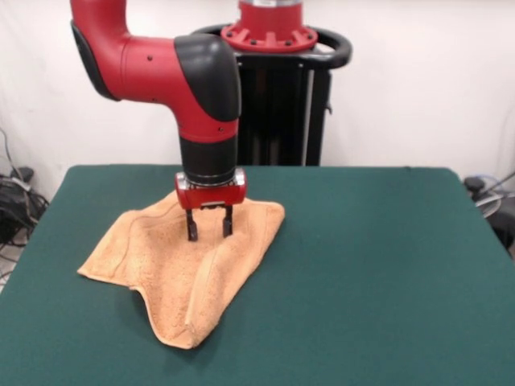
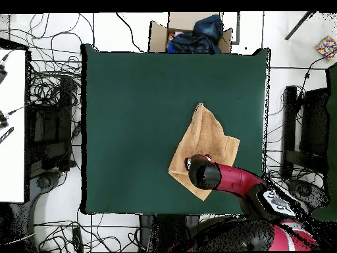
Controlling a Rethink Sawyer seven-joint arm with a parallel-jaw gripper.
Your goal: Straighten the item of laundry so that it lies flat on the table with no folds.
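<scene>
The light-orange terry towel (image 1: 181, 269) lies rumpled on the dark green table (image 1: 378, 273), left of middle in the front view, with a raised fold running down its near right side to a point at the front. It also shows in the overhead view (image 2: 205, 141), partly hidden by the arm. My gripper (image 1: 209, 233) points straight down over the towel's far part. Its two black fingers (image 1: 191, 225) stand apart, open, with the tips at the cloth's surface. Nothing is held between them.
The robot's black pedestal (image 1: 278, 104) stands behind the table's far edge. In the overhead view a cardboard box with dark cloth (image 2: 194, 34) sits beyond the table's top edge, and cables (image 2: 52, 99) lie on the floor to the left.
</scene>
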